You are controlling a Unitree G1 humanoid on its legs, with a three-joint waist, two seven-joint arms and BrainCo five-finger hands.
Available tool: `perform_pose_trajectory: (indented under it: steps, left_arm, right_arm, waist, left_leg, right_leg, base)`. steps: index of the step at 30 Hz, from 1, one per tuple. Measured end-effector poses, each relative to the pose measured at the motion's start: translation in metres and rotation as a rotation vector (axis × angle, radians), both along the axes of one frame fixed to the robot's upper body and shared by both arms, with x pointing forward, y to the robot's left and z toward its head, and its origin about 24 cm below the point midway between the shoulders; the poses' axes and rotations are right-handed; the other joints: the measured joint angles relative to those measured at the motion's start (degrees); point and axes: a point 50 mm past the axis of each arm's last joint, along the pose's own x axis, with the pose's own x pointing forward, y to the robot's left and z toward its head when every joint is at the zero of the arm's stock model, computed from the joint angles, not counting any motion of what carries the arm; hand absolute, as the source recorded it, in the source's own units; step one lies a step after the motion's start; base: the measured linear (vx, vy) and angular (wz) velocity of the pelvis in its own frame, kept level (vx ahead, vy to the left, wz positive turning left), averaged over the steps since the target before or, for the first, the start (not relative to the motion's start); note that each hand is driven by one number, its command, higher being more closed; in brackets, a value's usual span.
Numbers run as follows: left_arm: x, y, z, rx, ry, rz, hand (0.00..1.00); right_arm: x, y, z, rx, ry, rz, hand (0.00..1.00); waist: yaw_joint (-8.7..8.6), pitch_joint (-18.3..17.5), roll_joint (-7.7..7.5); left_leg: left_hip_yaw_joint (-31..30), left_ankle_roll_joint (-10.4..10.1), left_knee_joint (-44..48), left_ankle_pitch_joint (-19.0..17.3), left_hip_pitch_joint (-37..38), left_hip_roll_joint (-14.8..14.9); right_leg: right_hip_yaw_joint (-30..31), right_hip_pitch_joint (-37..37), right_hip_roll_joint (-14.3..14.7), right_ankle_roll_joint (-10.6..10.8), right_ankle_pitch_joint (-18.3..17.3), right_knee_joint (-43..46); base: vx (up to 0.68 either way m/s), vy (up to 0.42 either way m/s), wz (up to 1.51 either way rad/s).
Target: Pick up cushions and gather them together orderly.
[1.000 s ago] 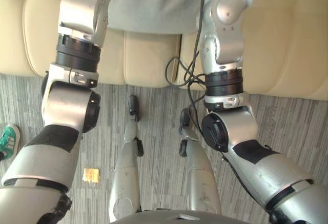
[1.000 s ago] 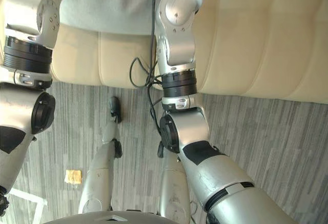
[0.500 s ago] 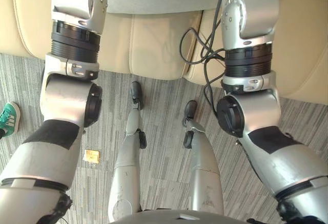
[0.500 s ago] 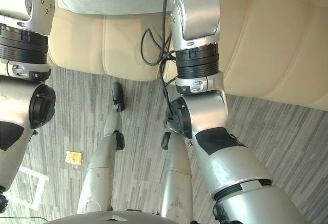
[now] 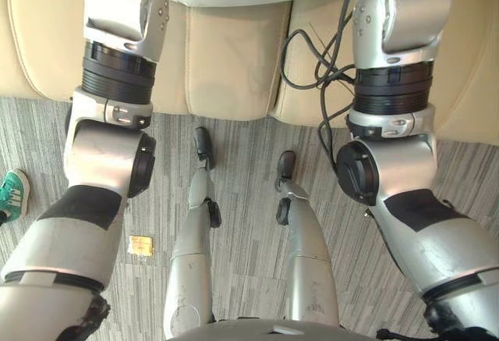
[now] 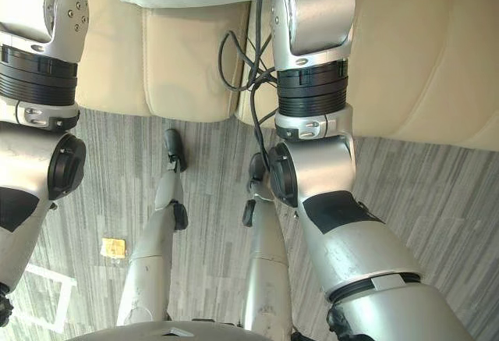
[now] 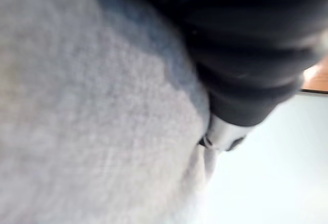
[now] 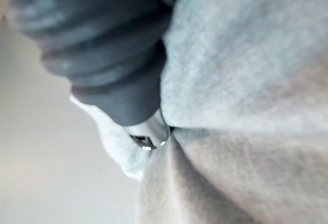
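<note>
Grey woven fabric of the cushion (image 7: 92, 106) is met directly by the left hand (image 7: 221, 133). The hand's silver end is sunk into the cloth past the dark ribbed cover, and whether it clasps the cushion or merely presses against it cannot be told. The same is recorded for the right hand (image 8: 148, 133): its end is buried in a crease of the grey fabric, and its grip cannot be told either. From the head, the left arm (image 5: 117, 60) is seen reaching up at the cushion's left end and the right arm (image 5: 394, 60) at its right end, so the cushion is placed between them. The cushion is located over the seat of a cream leather sofa (image 5: 226, 60), set back from the seat's front edge; whether it rests on the seat or is raised off it cannot be determined. Grey striped carpet (image 5: 249, 154) is noted before the sofa. A small yellow-brown scrap (image 5: 140, 245) is noted on the carpet, well apart from the sofa's front edge. A person's green shoe (image 5: 12, 200) is noted on the carpet at the left
</note>
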Motion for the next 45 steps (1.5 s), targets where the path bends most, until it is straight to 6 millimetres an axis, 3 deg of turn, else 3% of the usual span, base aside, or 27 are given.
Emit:
perform_pose_trajectory:
  steps: [6, 12, 19, 25, 29, 32, 35, 36, 38, 40, 41, 43, 44, 45]
  left_arm:
    - [0.004, 0.001, -0.002, -0.002, 0.040, 0.044, 0.00]
    - [0.013, 0.010, -0.005, 0.014, 0.102, 0.105, 0.00]
    - [0.014, 0.033, -0.001, 0.044, 0.111, 0.189, 0.00]
    - [0.034, 0.089, -0.025, 0.004, 0.248, 0.278, 0.00]
    - [0.034, 0.143, -0.053, -0.090, 0.323, 0.342, 0.00]
    - [0.028, 0.179, -0.089, -0.189, 0.360, 0.346, 0.00]
    - [0.011, 0.202, -0.143, -0.218, 0.399, 0.384, 0.00]
    - [-0.003, 0.211, -0.168, -0.207, 0.416, 0.423, 0.00]
    - [-0.031, 0.220, -0.213, -0.217, 0.453, 0.469, 0.00]
    - [-0.046, 0.218, -0.249, -0.218, 0.518, 0.470, 0.00]
    - [-0.058, 0.215, -0.279, -0.215, 0.599, 0.448, 0.00]
    - [-0.072, 0.210, -0.322, -0.233, 0.730, 0.392, 0.00]
    - [-0.082, 0.198, -0.354, -0.255, 0.834, 0.331, 0.00]
    - [-0.085, 0.193, -0.367, -0.270, 0.873, 0.301, 0.00]
  right_arm:
    - [-0.001, -0.007, 0.000, 0.043, -0.004, -0.051, 0.00]
    - [0.001, -0.013, -0.001, 0.018, 0.018, -0.075, 0.00]
    - [0.023, -0.027, -0.019, -0.087, 0.125, -0.094, 0.00]
    - [0.039, -0.052, -0.027, -0.154, 0.212, -0.058, 0.00]
    - [0.051, -0.078, -0.034, -0.169, 0.302, -0.065, 0.00]
    - [0.048, -0.105, -0.040, -0.160, 0.321, -0.080, 0.00]
    - [0.042, -0.129, -0.070, -0.116, 0.347, -0.091, 0.00]
    - [0.036, -0.135, -0.088, -0.140, 0.356, -0.111, 0.00]
    - [0.024, -0.142, -0.122, -0.195, 0.401, -0.137, 0.00]
    - [0.016, -0.151, -0.157, -0.231, 0.482, -0.153, 0.00]
    - [0.011, -0.158, -0.187, -0.257, 0.570, -0.150, 0.00]
    - [0.004, -0.157, -0.227, -0.276, 0.678, -0.103, 0.00]
    - [-0.002, -0.153, -0.261, -0.271, 0.767, -0.050, 0.00]
    - [-0.004, -0.151, -0.272, -0.268, 0.798, -0.033, 0.00]
  waist:
    - [-1.01, 0.00, 0.00]
    - [-0.86, 0.00, 0.00]
    - [-0.71, 0.00, 0.01]
    - [-0.70, 0.00, 0.01]
    - [-0.59, 0.00, 0.01]
    - [-0.36, 0.00, 0.01]
    - [-0.71, -0.01, 0.02]
    - [-0.71, -0.01, 0.02]
    - [-0.57, -0.01, 0.02]
    - [-0.61, -0.02, 0.01]
    - [-0.79, -0.13, 0.01]
    - [-1.01, -0.32, -0.05]
    - [-0.92, -0.64, -0.06]
    - [-0.89, -0.76, -0.09]
  left_leg:
    - [0.25, 0.00, 0.00, 0.00, 0.22, 0.41]
    - [0.20, 0.00, 0.00, 0.00, 0.28, 0.43]
    - [0.00, 0.00, 0.00, 0.01, 0.24, 0.42]
    - [0.00, -0.01, -0.01, -0.01, 0.21, 0.38]
    - [0.09, -1.30, -0.03, -1.13, 0.23, 0.40]
    - [0.03, -1.11, 0.00, -0.97, 0.83, 0.36]
    - [0.09, -1.34, -0.04, -3.23, 3.11, 0.02]
    - [1.55, 0.25, -0.04, -4.74, 4.36, 0.14]
    - [2.31, 1.33, -0.04, -3.36, 6.66, 0.30]
    - [1.68, 1.39, -0.04, -3.33, 8.73, 0.09]
    - [1.24, 1.52, -0.04, -3.47, 10.49, 0.07]
    - [0.56, 2.01, -0.03, -4.25, 13.19, 0.29]
    - [0.53, 2.48, -0.04, -5.11, 15.38, 0.33]
    - [0.61, 2.64, -0.04, -5.57, 16.33, 0.32]
  right_leg:
    - [0.92, -0.39, 0.53, -0.19, 0.83, -0.34]
    - [0.89, -0.40, 0.54, -0.25, 0.92, -0.30]
    - [0.67, -0.38, 0.49, -0.26, 0.90, -0.22]
    - [0.57, -0.35, 0.38, -0.26, 0.90, -0.21]
    - [0.49, -0.35, 0.33, -0.24, 0.91, -0.12]
    - [0.21, 0.38, 0.26, -0.22, 0.59, 0.04]
    - [-0.55, 2.04, -0.44, -0.37, -1.65, 2.59]
    - [-0.62, 2.92, -0.69, -0.51, -2.49, 3.46]
    - [-0.67, 5.14, -0.73, -0.62, -3.46, 3.51]
    - [-1.15, 7.62, -0.91, -0.60, -4.38, 3.54]
    - [-2.12, 9.94, -1.04, -0.83, -5.16, 3.52]
    - [-2.82, 13.01, -0.83, -0.92, -5.91, 3.38]
    - [-2.91, 15.35, -0.77, -0.98, -6.34, 2.72]
    - [-2.92, 16.33, -0.76, -1.02, -6.48, 2.54]
  base:
    - [-0.05, -0.109, -0.11]
    - [-0.03, -0.095, 0.00]
    - [-0.03, -0.098, 0.01]
    - [-0.04, -0.101, 0.01]
    - [-0.03, -0.102, 0.01]
    - [-0.02, -0.092, 0.06]
    - [-0.01, -0.124, 0.24]
    - [-0.01, -0.156, 0.11]
    - [0.01, -0.156, 0.06]
    - [0.03, -0.147, 0.19]
    - [0.04, -0.146, 0.25]
    - [0.04, -0.178, 0.15]
    - [0.03, -0.139, 0.02]
    - [0.04, -0.120, -0.03]
